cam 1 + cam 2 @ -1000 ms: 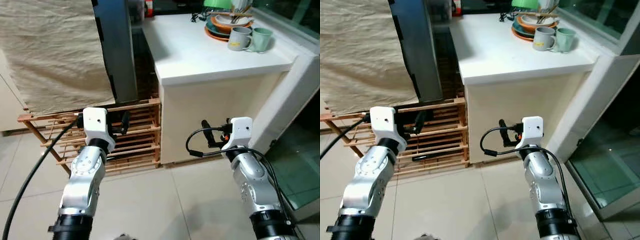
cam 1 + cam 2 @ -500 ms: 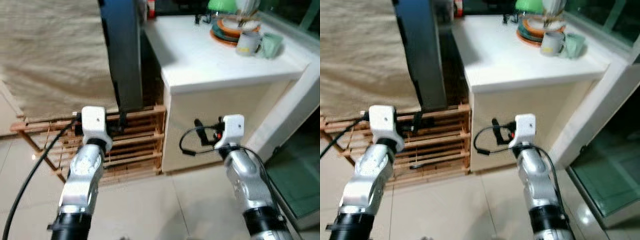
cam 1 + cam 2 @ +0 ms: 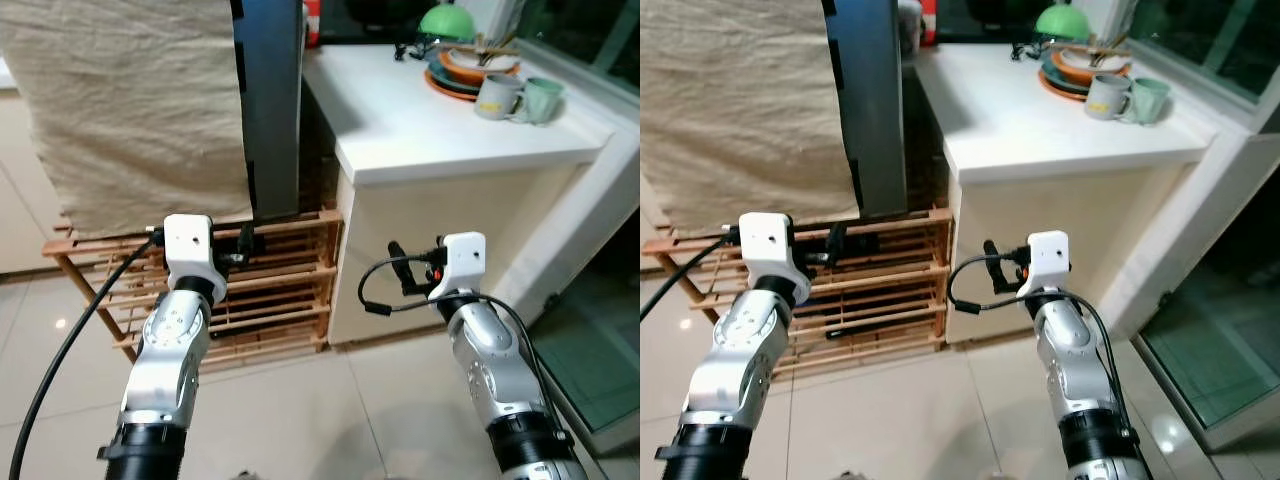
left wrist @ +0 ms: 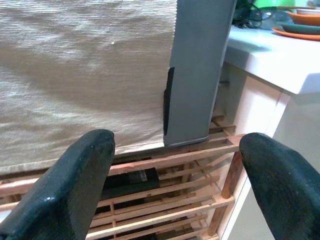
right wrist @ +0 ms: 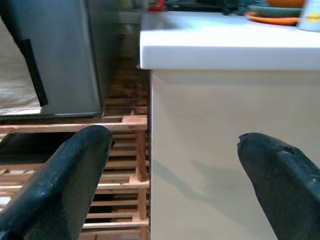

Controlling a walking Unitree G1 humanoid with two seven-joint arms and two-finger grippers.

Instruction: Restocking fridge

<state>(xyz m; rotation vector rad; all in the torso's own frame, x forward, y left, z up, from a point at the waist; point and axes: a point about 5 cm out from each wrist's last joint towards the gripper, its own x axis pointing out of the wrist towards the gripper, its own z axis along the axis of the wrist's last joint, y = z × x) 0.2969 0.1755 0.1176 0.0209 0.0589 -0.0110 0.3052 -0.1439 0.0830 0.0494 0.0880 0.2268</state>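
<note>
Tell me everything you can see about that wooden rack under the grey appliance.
The wooden rack is a low, light-brown frame of thin horizontal slats in several tiers, with square corner posts. It stands on the tiled floor, its right end next to the white counter's cream side. The grey appliance, draped with beige cloth, sits on its top. A dark, flat item lies on an inner shelf; what it is cannot be told.

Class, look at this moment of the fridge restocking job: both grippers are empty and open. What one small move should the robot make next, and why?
Probably a small step forward toward the grey fridge. The left gripper and right gripper both hang open and hold nothing, and both sit low, level with the wooden rack and the side of the white counter. Nothing to stock is within the jaws yet, so closing in seems the sensible start.
</note>
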